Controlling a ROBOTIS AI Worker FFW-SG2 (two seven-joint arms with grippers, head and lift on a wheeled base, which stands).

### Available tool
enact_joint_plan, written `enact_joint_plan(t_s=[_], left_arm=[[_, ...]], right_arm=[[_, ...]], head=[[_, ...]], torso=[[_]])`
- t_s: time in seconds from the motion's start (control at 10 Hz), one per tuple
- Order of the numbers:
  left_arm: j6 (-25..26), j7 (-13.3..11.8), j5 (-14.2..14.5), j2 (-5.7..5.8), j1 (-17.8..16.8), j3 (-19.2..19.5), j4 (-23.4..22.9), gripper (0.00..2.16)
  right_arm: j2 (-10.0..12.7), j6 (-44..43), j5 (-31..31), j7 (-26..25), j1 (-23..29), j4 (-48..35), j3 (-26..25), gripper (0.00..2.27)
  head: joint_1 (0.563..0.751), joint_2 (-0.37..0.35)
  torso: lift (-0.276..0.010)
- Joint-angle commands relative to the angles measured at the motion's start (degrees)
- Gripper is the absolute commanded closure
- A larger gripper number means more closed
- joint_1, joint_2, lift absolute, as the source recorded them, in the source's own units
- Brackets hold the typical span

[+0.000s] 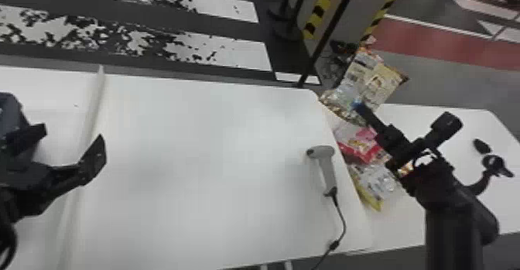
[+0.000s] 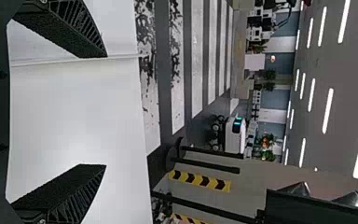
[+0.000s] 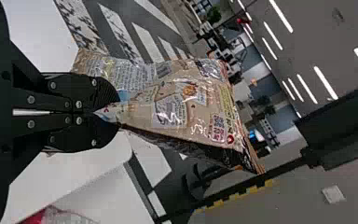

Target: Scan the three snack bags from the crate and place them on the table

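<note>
One snack bag (image 1: 381, 81) is pinched tight in my right gripper (image 1: 359, 106), held by an end, with the rest of it sticking out past the fingers. It is tan and silvery, all shiny and crinkly, and I have it up near the far right corner of the big white table (image 1: 216, 141). On the wrist view I can see little pictures and a square code on it.

Two more bags are just past the big table's right edge, by the white side table (image 1: 402, 226). The red and pink bag (image 1: 358, 143) is next to the silvery bag with yellow on it (image 1: 377, 182).

My left gripper (image 1: 67, 145) is over the left part of the big table. Its fingers are spread wide, with nothing between them.

The gray scanner (image 1: 328, 166) lies on the big table, near the right edge. Its black cord (image 1: 342, 221) goes down to the near edge.
</note>
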Motion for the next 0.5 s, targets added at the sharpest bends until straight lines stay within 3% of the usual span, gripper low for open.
enact_joint_plan(t_s=[0.0,0.4], left_arm=[[-0.6,0.0,0.1,-0.18,-0.1,-0.1,0.6,0.02],[-2.7,0.1,0.5,-0.18,-1.1,-1.0,3.6,0.02]], right_arm=[[-1.9,-8.7,0.0,-3.8,-3.1,8.0,-0.4,2.25],[-7.0,-19.6,-1.2,-15.9,-6.7,22.4,-1.5,2.25]], head=[[0.695,-0.350],[0.695,-0.350]], torso=[[-0.062],[-0.062]])
